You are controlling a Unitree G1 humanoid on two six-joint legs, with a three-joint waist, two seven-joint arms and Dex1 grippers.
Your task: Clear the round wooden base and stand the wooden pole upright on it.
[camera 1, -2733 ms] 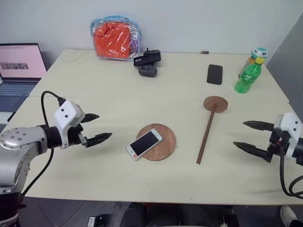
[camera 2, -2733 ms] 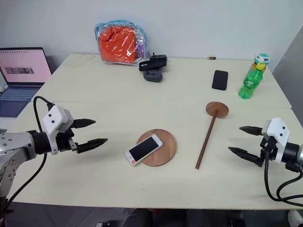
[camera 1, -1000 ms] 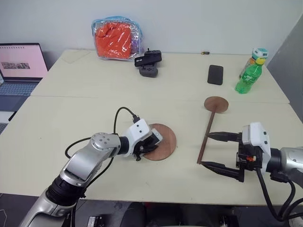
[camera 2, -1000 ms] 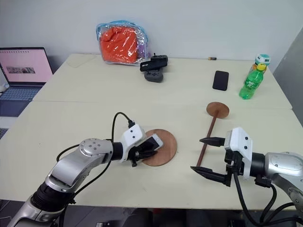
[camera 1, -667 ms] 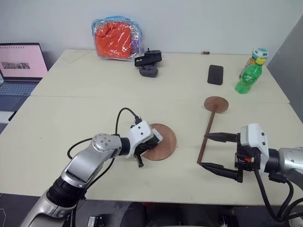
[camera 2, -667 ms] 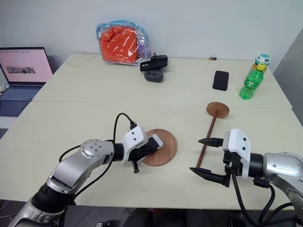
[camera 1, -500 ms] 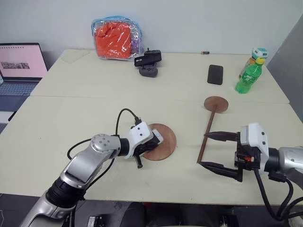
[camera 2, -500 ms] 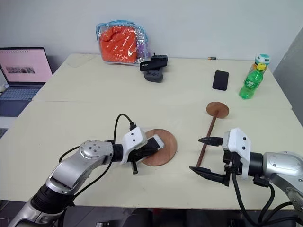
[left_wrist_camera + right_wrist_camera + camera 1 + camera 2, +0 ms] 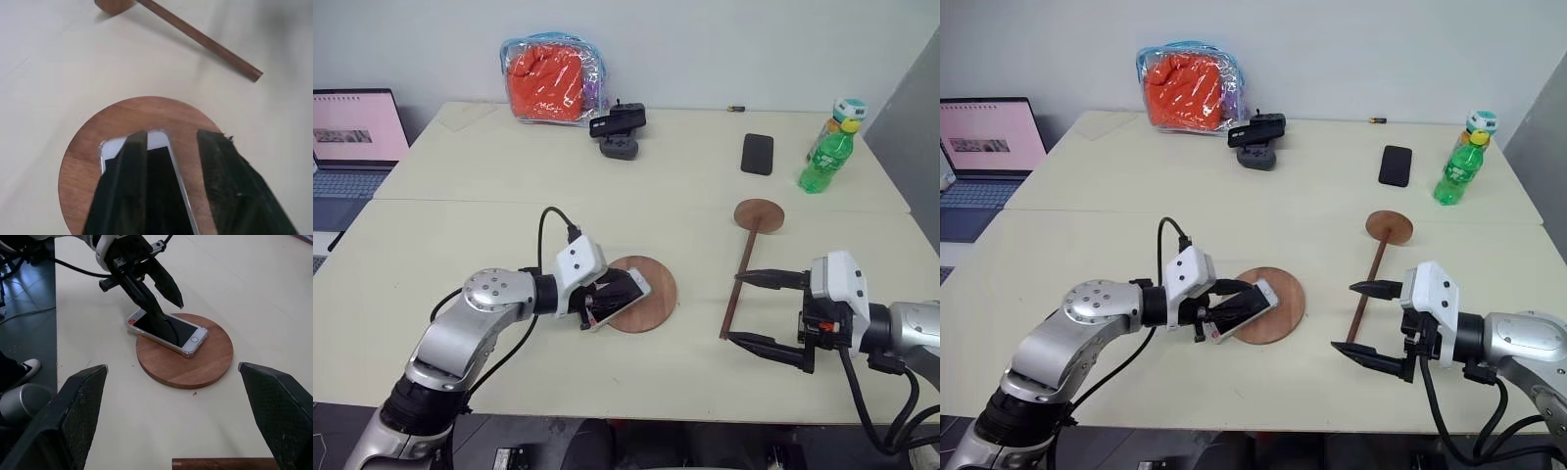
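Observation:
The round wooden base [image 9: 658, 294] lies flat near the table's middle. A white phone [image 9: 625, 292] rests on it, one end sticking out past the rim on my left. My left gripper [image 9: 612, 297] reaches in from the left with its fingers apart. One finger [image 9: 134, 161] lies over the phone's screen and the other is beside it above the base [image 9: 88, 152]. The wooden pole [image 9: 741, 279] lies flat to the right, its disc end [image 9: 759, 214] farthest from me. My right gripper [image 9: 736, 307] is open, its fingertips on either side of the pole's near end.
At the back of the table are a black phone [image 9: 757, 154], a green bottle [image 9: 829, 147], a black controller [image 9: 619, 129] and a clear bag of orange stuff [image 9: 551, 80]. A laptop [image 9: 352, 137] stands open at the far left.
My left gripper has drawn back to the left and risen a little, and its fingers have parted from a shut pinch at the phone's near end. The right arm has come in toward the pole and is now still.

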